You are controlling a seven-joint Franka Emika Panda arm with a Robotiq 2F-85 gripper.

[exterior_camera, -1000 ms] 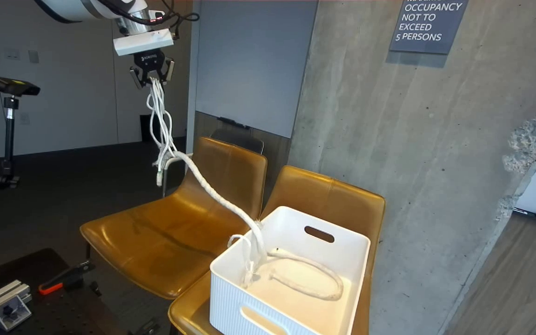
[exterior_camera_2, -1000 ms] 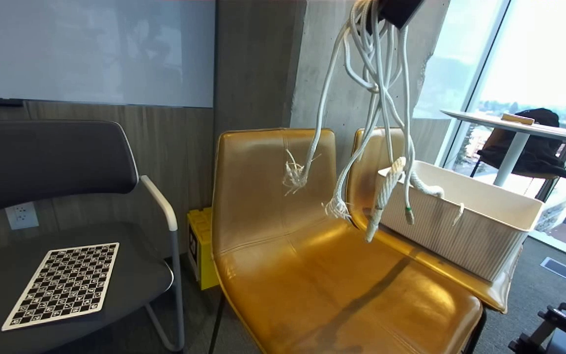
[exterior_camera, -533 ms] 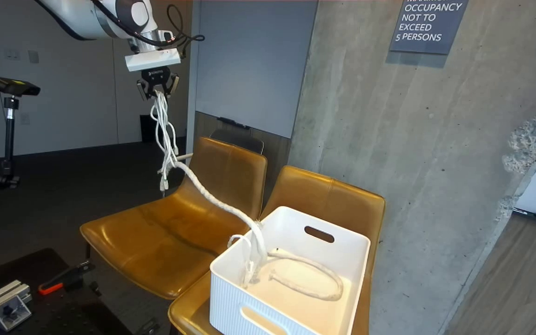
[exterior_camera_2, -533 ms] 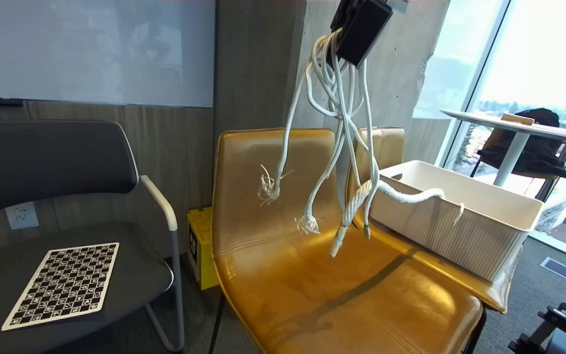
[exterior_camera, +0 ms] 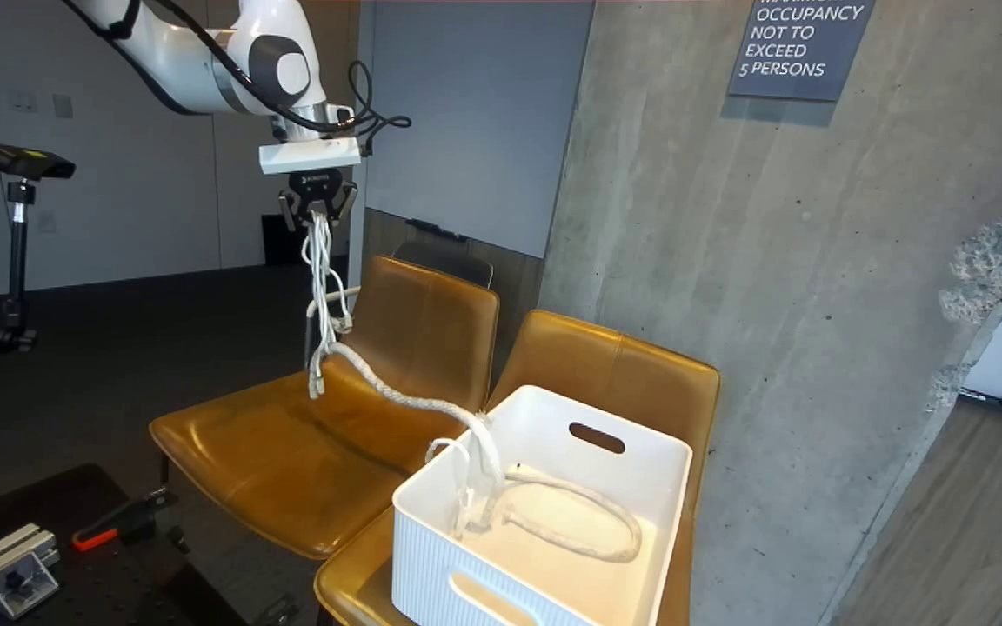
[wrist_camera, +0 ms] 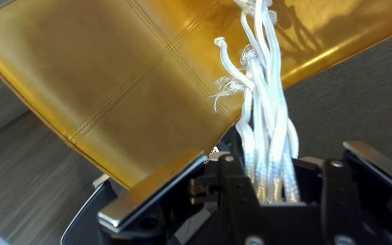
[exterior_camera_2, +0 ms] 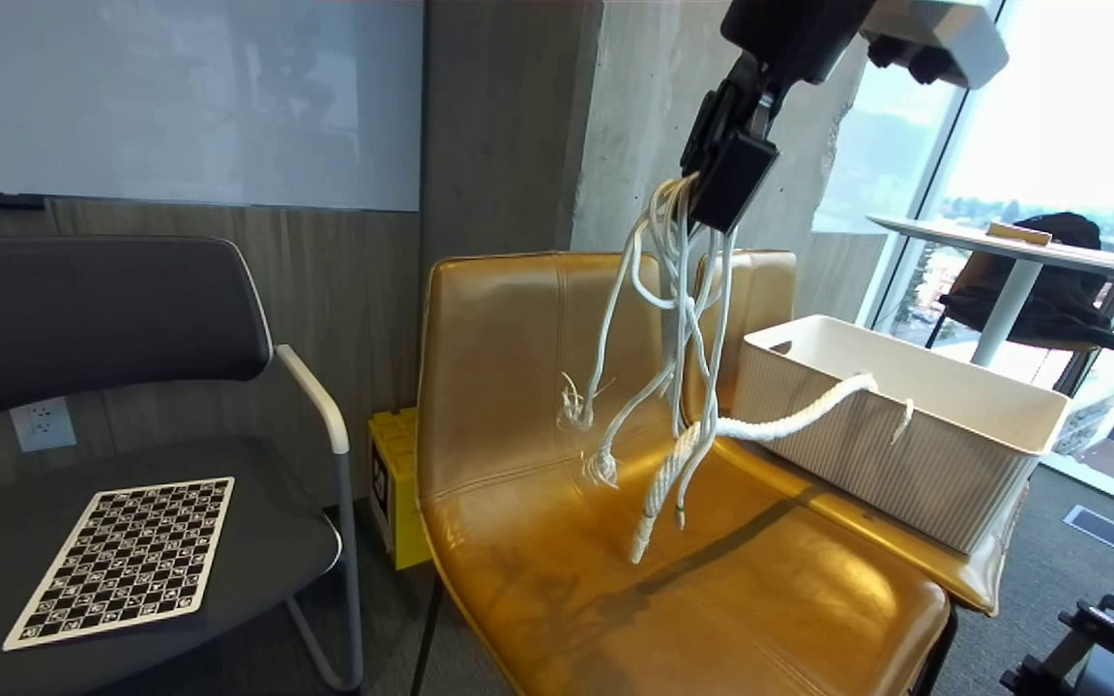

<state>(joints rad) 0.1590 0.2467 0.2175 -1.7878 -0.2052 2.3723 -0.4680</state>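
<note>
White ropes (wrist_camera: 274, 102), black claw (exterior_camera: 317, 213), golden-brown chairs (exterior_camera_2: 538, 464), black-and-white checkered board (exterior_camera_2: 127, 561)

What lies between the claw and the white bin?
Thin white cords hang from the claw, and a thick rope runs from among them to the bin; both exterior views show this.

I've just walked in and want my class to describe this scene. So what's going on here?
A robot arm has its gripper shut on a bundle of thin white cords, which hangs down over a brown chair. A thicker rope runs from the lower part of that bundle over the rim of a white bin, which sits on the matching chair alongside. More curled rope lies on the bin's floor.
</note>
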